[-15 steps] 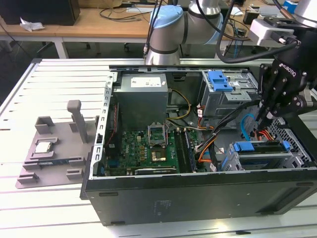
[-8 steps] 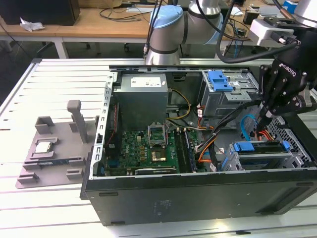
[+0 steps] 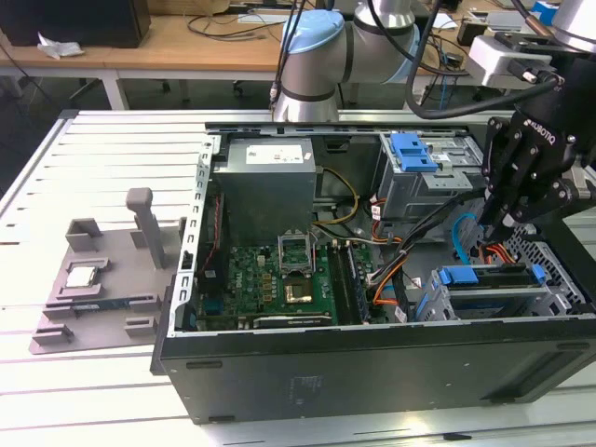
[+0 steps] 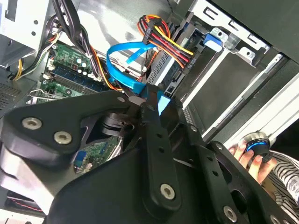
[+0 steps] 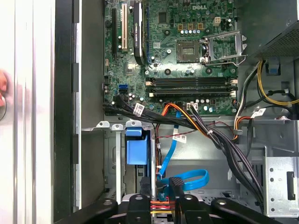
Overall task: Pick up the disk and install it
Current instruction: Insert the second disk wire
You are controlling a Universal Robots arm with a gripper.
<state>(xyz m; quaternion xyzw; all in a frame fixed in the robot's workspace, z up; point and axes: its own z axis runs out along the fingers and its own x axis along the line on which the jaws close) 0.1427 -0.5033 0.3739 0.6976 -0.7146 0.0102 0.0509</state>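
One disk [image 3: 484, 279] sat edge-up in its bay at the exterior view's right of the open case [image 3: 372, 372], and my tool [image 3: 498, 223], part open near its blue frame, hung just above to seat it.

A big computer case [image 3: 372, 363] lies open on a table [image 3: 56, 168], in the middle and right of the exterior view. Inside it, the main board [image 3: 270, 284] sits at the lower left. A box [image 3: 265, 182] sits just behind the board. A drive cage [image 3: 424, 172] is at the upper right. The gripper [image 3: 494, 219] hangs over the right side, above the disk [image 3: 489, 284] in the lower right corner. Left of the case lies a tray [image 3: 93, 298] with a small chip [image 3: 82, 276] on it.
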